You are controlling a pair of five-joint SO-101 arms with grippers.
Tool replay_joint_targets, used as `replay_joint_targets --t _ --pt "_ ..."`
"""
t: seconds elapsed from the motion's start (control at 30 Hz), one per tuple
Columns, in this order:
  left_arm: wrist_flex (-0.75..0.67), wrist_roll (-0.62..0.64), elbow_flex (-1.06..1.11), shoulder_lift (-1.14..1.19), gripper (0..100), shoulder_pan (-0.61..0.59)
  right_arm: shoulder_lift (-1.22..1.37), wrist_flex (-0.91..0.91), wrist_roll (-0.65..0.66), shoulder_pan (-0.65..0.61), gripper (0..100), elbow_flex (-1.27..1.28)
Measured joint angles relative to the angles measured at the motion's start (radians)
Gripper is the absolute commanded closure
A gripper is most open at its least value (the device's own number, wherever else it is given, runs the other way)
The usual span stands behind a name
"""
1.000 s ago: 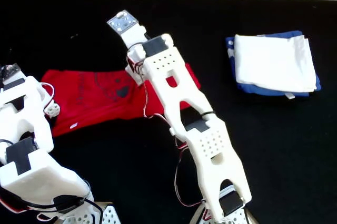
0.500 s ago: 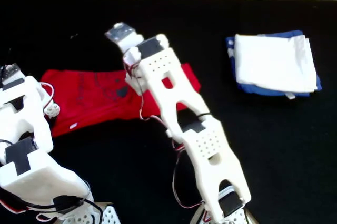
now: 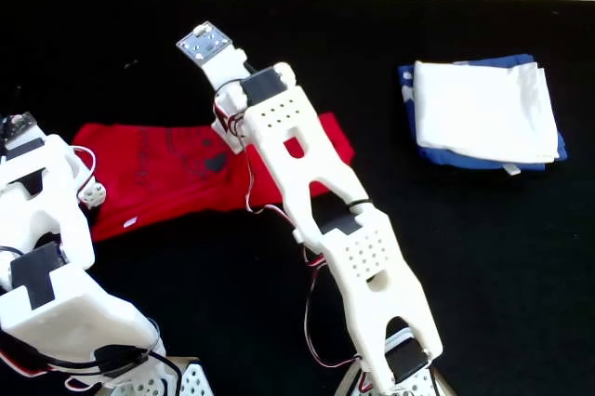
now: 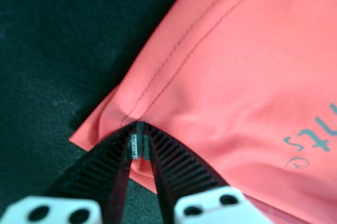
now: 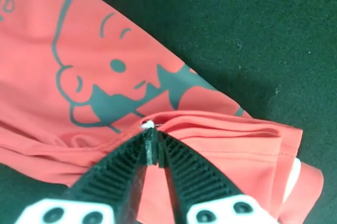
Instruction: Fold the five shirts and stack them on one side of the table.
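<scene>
Folding the red shirt [image 3: 158,173], to judge by both grips: sprawled and partly doubled at 9 o'clock on the black bench [image 3: 483,275], well apart from the stack [image 3: 483,108] at 2 o'clock, white over blue.

Gripping a stitched hem corner with the left fingers [image 4: 108,167], clamped shut, cloth puckered at the tips, seemingly at the shirt's 9 o'clock end. Pinching a layered fold edge just beside the dark print with the right fingers [image 5: 124,167], equally tight, in from the shirt's 12 o'clock edge, under the right arm [image 3: 325,210] stretched up from 6 o'clock.

Probably mid-fold, then, with the red one not yet squared and the stack well short of five.

Next, as a judgement only:
- Lift both held edges together.
- Keep the cloth taut between them and carry it across the shirt's body.
- Lay it flat before letting go.

Calls for matched height and pace on both sides, to avoid slack and a crooked crease. Worth watching for a layer slipping out of the right pinch. After that, likely one more fold, then a carry toward 2 o'clock onto the stack.
</scene>
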Motion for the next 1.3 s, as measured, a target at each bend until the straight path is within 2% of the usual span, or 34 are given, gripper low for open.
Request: replay_joint_targets --t 0.13,0.33,0.43,0.8,0.93,1.17,1.3 --pt "0.0 0.0 0.0 0.0 99 0.0 0.0 0.006 0.0 0.02 99.1 -0.028" --pt "0.0 0.0 0.0 0.0 99 0.0 0.0 0.164 0.0 0.048 99.1 -0.043" --pt "0.0 0.0 0.0 0.0 99 0.0 0.008 0.184 0.0 0.043 99.1 -0.043" --pt "0.0 0.0 0.0 0.0 99 0.0 0.16 0.009 0.0 0.018 99.1 -0.043" --pt "0.0 0.0 0.0 0.0 99 0.0 0.184 0.003 0.0 0.018 99.1 -0.043" --pt "0.0 0.0 0.0 0.0 99 0.0 0.157 0.187 0.0 0.028 99.1 -0.235" --pt "0.0 0.0 0.0 0.0 99 0.0 0.117 0.288 0.0 0.086 99.1 -0.339"
